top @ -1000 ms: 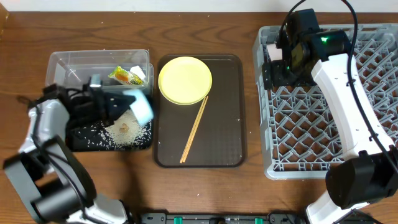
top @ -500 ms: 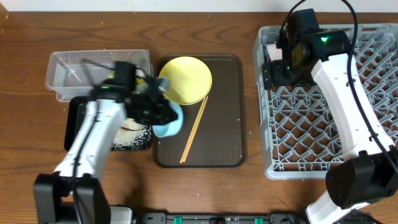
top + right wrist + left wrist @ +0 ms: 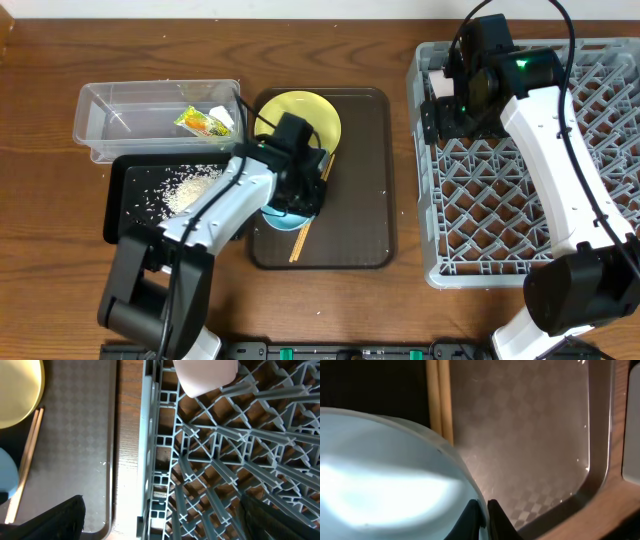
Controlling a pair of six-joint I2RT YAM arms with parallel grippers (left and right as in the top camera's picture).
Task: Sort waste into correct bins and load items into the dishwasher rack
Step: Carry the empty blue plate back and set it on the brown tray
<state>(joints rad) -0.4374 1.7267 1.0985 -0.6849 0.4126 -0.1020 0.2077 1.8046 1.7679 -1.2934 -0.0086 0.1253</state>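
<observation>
My left gripper [image 3: 288, 200] is shut on the rim of the pale blue bowl [image 3: 283, 217], low over the brown serving tray [image 3: 365, 180]. The left wrist view shows the jaws [image 3: 485, 511] pinching the bowl [image 3: 385, 475] beside the chopsticks [image 3: 440, 400]. The chopsticks [image 3: 326, 172] lie diagonally on the tray, partly under the bowl. The yellow plate [image 3: 315, 115] sits at the tray's back. The clear tub [image 3: 130, 115] holds the wrapper [image 3: 200, 122] and paper scrap [image 3: 223, 117]. Rice [image 3: 185, 188] lies in the black tray [image 3: 125, 205]. My right gripper [image 3: 165, 520] is open over the grey rack's [image 3: 530, 190] left edge.
A white cup or bowl [image 3: 205, 375] sits in the rack's back left corner, and it also shows in the overhead view [image 3: 440, 85]. A strip of wooden table [image 3: 127, 460] separates the brown tray from the rack [image 3: 225, 460].
My left arm has swung right from over the black tray to the brown tray, carrying the pale blue bowl. Rice now lies uncovered in the black tray. The right arm has not moved.
</observation>
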